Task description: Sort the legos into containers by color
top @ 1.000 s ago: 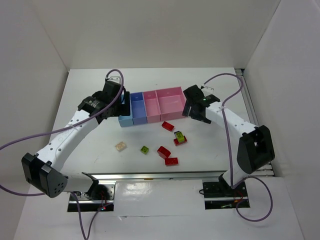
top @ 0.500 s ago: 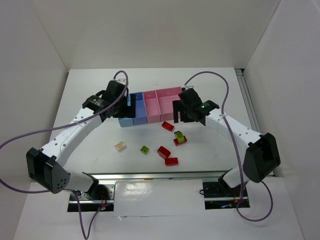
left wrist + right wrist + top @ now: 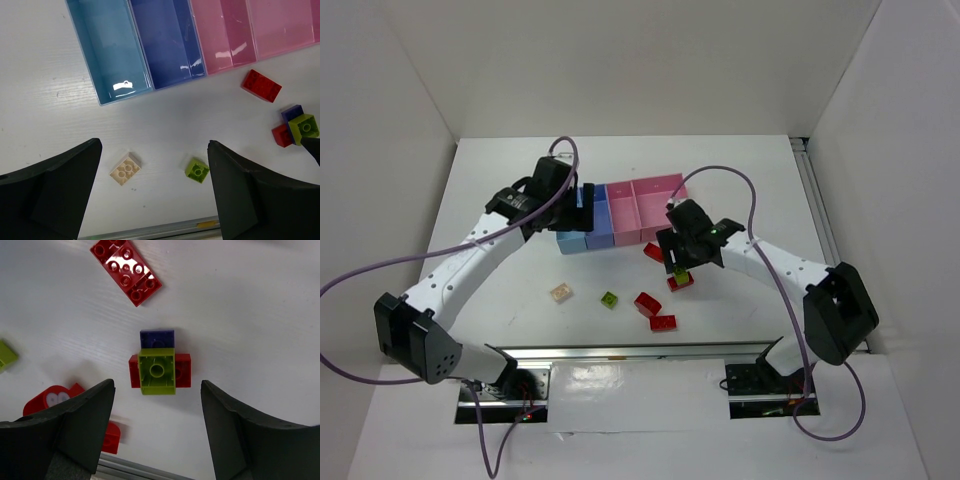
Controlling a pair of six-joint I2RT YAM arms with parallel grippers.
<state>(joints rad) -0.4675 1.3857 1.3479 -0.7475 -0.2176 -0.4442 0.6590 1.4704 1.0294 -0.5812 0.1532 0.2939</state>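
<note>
Jaws spread wide, the right gripper [image 3: 157, 432] hangs centred over the lime green lego [image 3: 157, 371] stacked on a red lego [image 3: 184, 371], while the left gripper [image 3: 155, 192], also open, is farther off.

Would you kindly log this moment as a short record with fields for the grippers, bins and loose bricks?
Left gripper: open, above the blue bins
Right gripper: open, over the cluster
Cluster: lime green brick on a red brick, purple-blue brick abutting
Bins: no bricks visible inside
Other red bricks: three, loose outside the bins
</note>
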